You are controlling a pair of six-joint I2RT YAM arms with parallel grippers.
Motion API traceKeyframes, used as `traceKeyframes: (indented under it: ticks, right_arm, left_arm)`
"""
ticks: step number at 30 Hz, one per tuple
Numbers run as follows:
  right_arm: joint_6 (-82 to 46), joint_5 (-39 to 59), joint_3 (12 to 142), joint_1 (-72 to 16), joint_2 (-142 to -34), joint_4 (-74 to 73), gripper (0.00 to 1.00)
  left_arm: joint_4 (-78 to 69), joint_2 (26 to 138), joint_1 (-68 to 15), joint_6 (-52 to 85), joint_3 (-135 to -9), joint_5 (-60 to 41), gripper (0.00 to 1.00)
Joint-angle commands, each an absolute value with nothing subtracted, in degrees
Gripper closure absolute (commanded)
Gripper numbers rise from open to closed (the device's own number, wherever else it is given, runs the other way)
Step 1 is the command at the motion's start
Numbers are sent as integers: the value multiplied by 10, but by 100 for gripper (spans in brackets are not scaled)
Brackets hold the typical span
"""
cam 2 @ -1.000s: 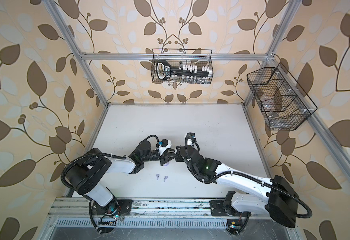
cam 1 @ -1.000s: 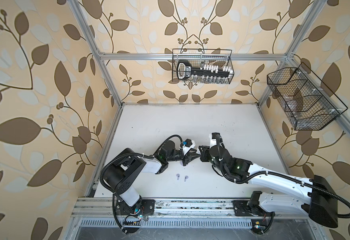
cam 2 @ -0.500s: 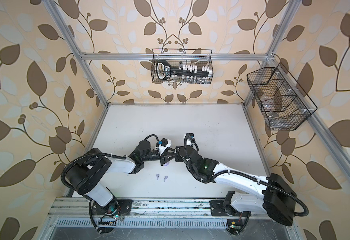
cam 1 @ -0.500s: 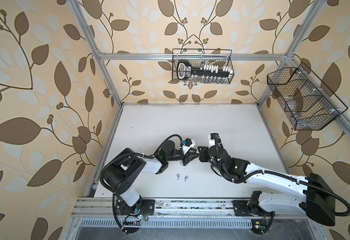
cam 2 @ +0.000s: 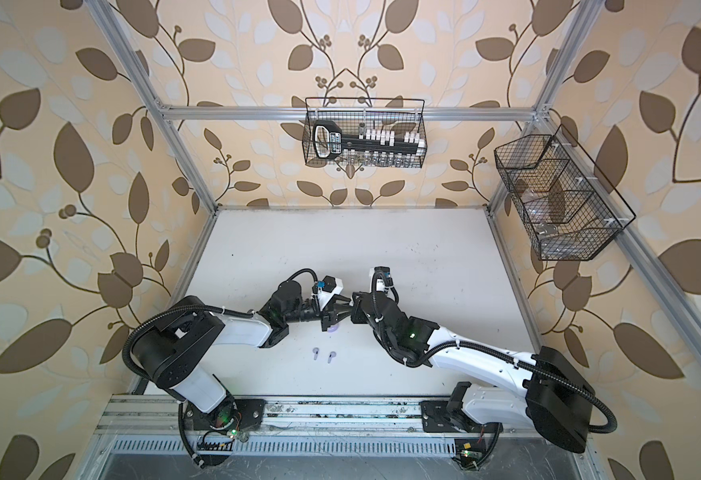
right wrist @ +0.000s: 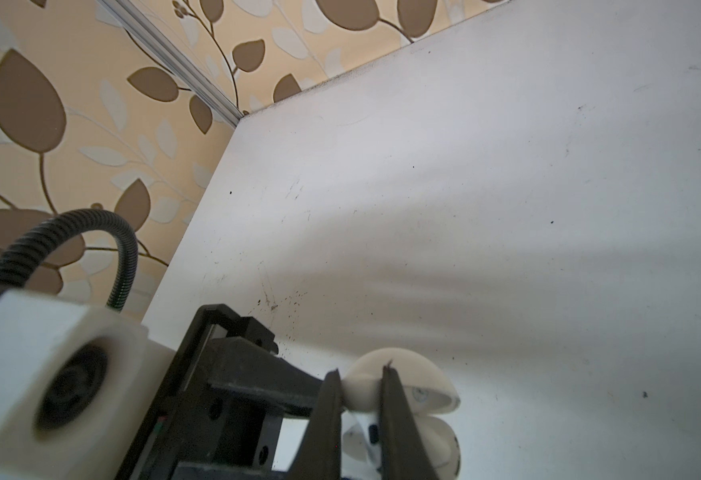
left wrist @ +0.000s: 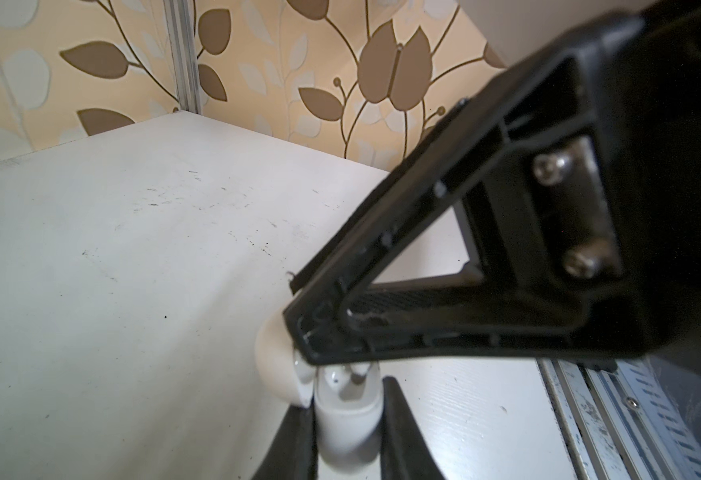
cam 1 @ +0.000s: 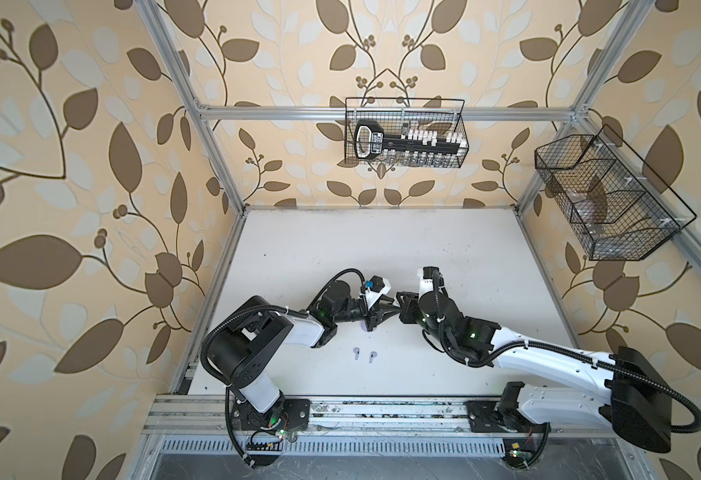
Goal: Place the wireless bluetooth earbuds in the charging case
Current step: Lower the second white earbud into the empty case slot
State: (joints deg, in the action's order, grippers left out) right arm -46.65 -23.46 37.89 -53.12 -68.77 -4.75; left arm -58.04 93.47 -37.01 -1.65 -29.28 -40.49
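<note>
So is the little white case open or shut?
Open. The white case has its lid swung up, showing the hollow inside.

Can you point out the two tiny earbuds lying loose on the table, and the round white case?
Earbud nearer the left arm (cam 1: 357, 353): in a top view, its middle.
Earbud nearer the right arm (cam 1: 371, 356): in a top view, its middle.
White case (left wrist: 346, 428): left wrist view, the lower shell's outer wall.

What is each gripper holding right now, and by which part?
The left gripper clamps the white charging case by its lower half; the right gripper pinches that case's open lid.
</note>
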Motion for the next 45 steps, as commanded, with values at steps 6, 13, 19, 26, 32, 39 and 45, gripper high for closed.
traceKeyframes:
  ticks: [6,13,19,26,32,39,45]
  right_arm:
    - [-470,-229,364,-528,-709,-55,89]
    - [-474,-233,354,-538,-708,-55,89]
    - [-477,-238,345,-545,-704,-54,89]
    - [-478,-240,344,-551,-701,-54,89]
    - [-479,-240,344,-554,-700,-52,86]
    - [-477,-235,349,-554,-704,-50,84]
    - [-477,-234,352,-554,-708,-48,81]
  left_arm:
    - [-624,934,-368,-14,-310,-431,100]
    - [-625,935,-365,-14,-311,-429,100]
    - [-627,935,-364,-11,-311,-429,100]
    - [-626,934,-363,-12,-311,-429,100]
    - [-626,933,-362,-15,-310,-428,100]
    - [-626,933,-361,-15,-310,-429,100]
    - [-626,933,-361,-17,-309,-431,100]
